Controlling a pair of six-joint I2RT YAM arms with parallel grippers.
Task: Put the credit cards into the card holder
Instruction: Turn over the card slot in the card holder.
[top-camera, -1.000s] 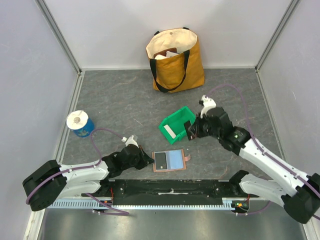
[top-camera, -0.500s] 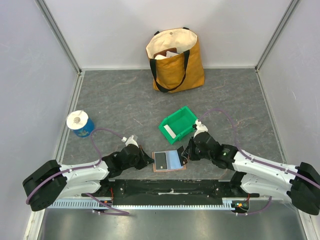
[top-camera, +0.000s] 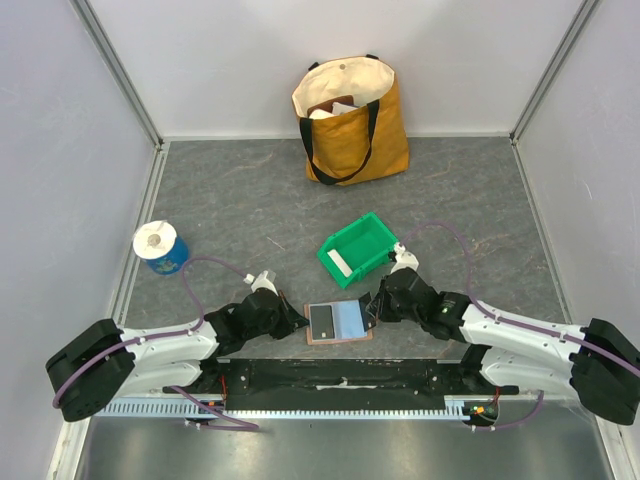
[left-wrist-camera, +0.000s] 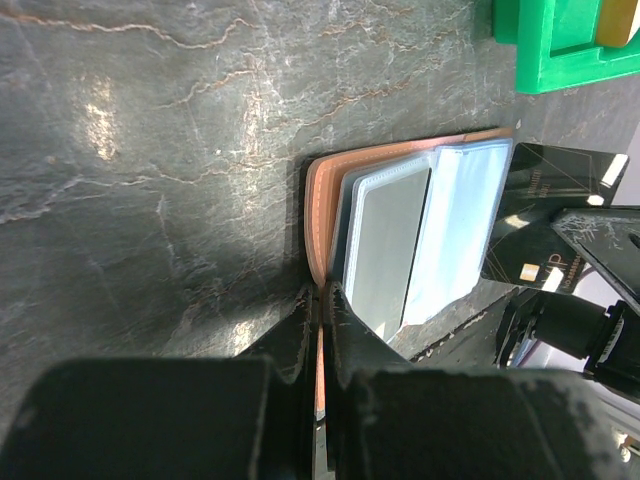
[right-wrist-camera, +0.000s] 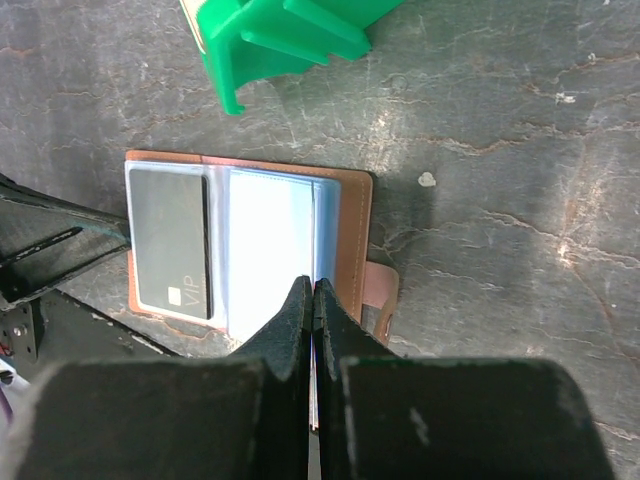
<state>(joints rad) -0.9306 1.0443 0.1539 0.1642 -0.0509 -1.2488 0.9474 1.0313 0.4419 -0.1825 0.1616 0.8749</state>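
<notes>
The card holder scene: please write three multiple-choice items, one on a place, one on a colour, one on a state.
1. Where is the green bin?
A) on top of the card holder
B) just beyond the card holder, seen from the arm bases
C) held up in the air

2. What colour is the card in the bin?
A) red
B) blue
C) white

3. How is the card holder?
A) lying open
B) snapped shut
C) standing upright

Answers:
1. B, the bin sits right behind the holder in the top view.
2. C, the card inside it is white.
3. A, both lined halves face up, with the left gripper shut on its edge.
</notes>
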